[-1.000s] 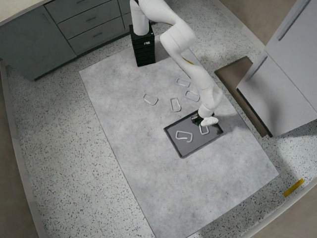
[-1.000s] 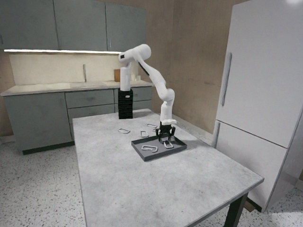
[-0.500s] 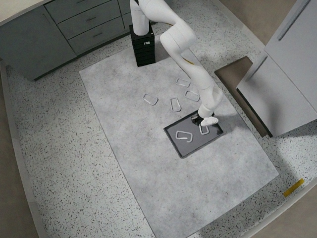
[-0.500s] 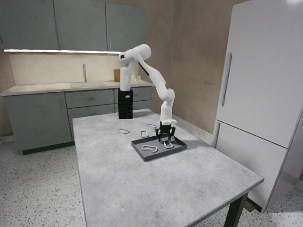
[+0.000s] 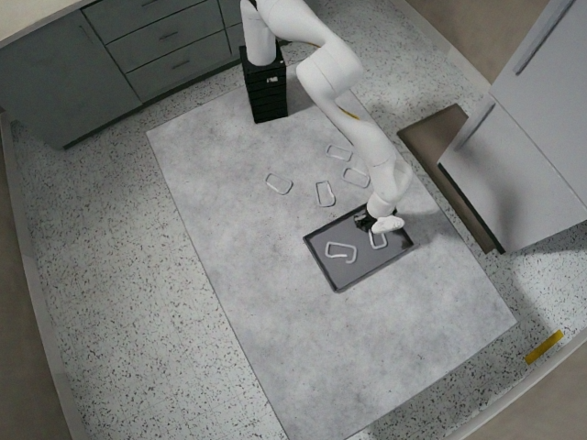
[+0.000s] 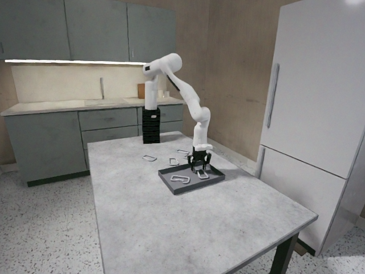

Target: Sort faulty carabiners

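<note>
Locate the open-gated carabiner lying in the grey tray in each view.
Top: the open-gated carabiner lies in the tray's lower-left part, right of picture centre.
Exterior: it lies in the tray's near-left part, mid-picture.
Shared landmark: the grey tray.

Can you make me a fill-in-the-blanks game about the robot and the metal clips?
1. The number of carabiners lying on the table outside the grey tray is ____.
2. The gripper is closed on a ____ inside the tray.
3. The loose carabiner in the tray has its gate standing ____.
4. The arm stands on a block coloured ____.

Missing words: four; carabiner; open; black
</note>
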